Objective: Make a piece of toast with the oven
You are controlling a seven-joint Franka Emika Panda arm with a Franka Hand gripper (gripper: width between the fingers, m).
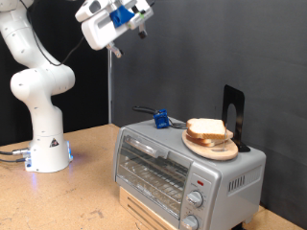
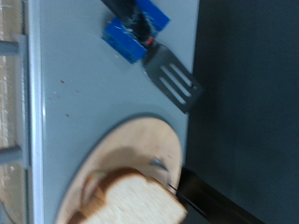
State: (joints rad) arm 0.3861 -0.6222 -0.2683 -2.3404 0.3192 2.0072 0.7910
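Note:
The silver oven (image 1: 158, 163) stands on a wooden box with its glass door closed; the wrist view shows its grey top (image 2: 84, 93). On that top rests a round wooden plate (image 1: 223, 150) (image 2: 140, 149) carrying a small stack of bread. The uppermost slice is pale and untoasted. My gripper (image 1: 137, 29) hangs high above the oven, towards the exterior view's top, well clear of the bread and with nothing between its fingers. The fingers do not appear in the wrist view.
A spatula with a black handle (image 1: 160, 119) (image 2: 135, 30) wrapped in blue and a slotted blade (image 2: 175, 79) lies on the oven top beside the plate. A black upright stand (image 1: 233, 115) rises behind the plate. Two round knobs (image 1: 196, 199) sit on the oven's front. The arm's white base (image 1: 43, 144) stands at the exterior view's left.

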